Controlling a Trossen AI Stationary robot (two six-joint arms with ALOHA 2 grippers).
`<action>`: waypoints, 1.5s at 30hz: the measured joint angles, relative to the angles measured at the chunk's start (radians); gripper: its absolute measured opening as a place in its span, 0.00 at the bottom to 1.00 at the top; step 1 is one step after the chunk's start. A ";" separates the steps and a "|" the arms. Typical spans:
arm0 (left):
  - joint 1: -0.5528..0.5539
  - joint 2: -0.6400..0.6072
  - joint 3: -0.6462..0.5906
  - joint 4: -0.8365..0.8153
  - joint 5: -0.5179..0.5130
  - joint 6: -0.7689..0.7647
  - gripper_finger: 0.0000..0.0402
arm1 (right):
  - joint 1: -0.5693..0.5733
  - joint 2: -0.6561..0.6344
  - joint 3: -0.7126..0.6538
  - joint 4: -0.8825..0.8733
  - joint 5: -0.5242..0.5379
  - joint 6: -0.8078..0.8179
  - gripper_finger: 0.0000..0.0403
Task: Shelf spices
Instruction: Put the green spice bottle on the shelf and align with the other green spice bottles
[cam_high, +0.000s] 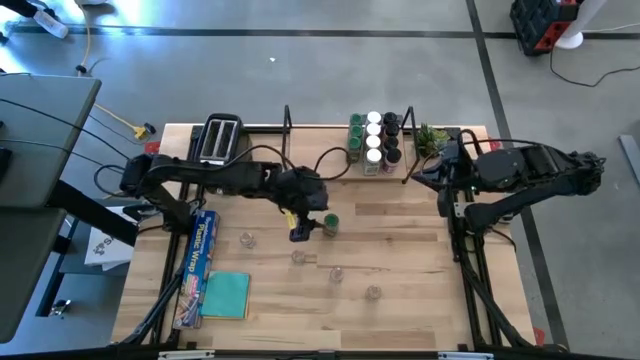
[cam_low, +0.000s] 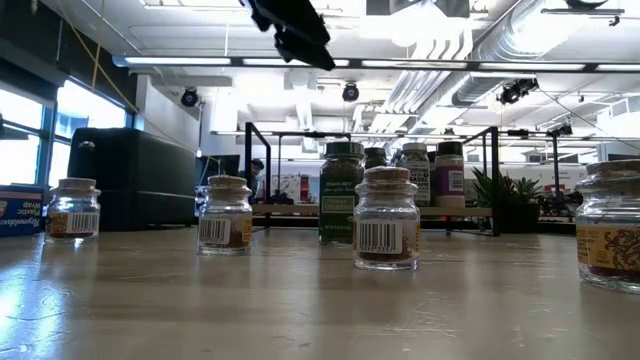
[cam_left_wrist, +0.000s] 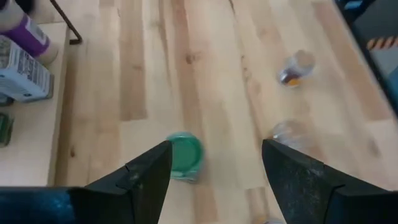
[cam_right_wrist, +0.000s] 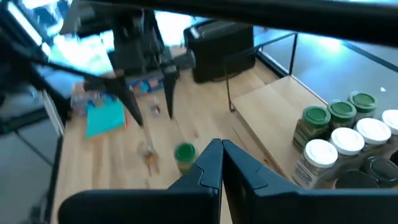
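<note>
In front of the shelf (cam_high: 330, 172), the green-lidded jar (cam_high: 330, 223) stood alone on the table (cam_high: 420, 300). The left gripper (cam_high: 303, 229) hovered just beside it, jaws wide and empty. The jar looked light, rigid, smooth and breakable, best taken around its body below the lid. About ten jars stood on the shelf; four clear ones waited farther out. The right gripper (cam_right_wrist: 221, 163), fingers together, held nothing.

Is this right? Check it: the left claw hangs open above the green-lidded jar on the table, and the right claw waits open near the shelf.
One thing is wrong: the right claw is shut, its fingers pressed together in the right wrist view. The rest holds: the left claw hangs open above the green-lidded jar, and the right one waits near the shelf.
</note>
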 joint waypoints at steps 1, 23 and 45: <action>0.009 0.007 0.000 -0.005 0.001 0.012 0.62 | 0.000 0.000 0.000 0.010 0.011 0.019 0.01; 0.064 0.226 0.000 0.018 0.055 0.269 0.77 | 0.000 0.000 0.000 0.035 0.077 0.204 0.01; 0.034 0.267 0.022 0.016 0.052 0.098 0.48 | 0.000 0.000 0.000 0.019 0.078 0.202 0.01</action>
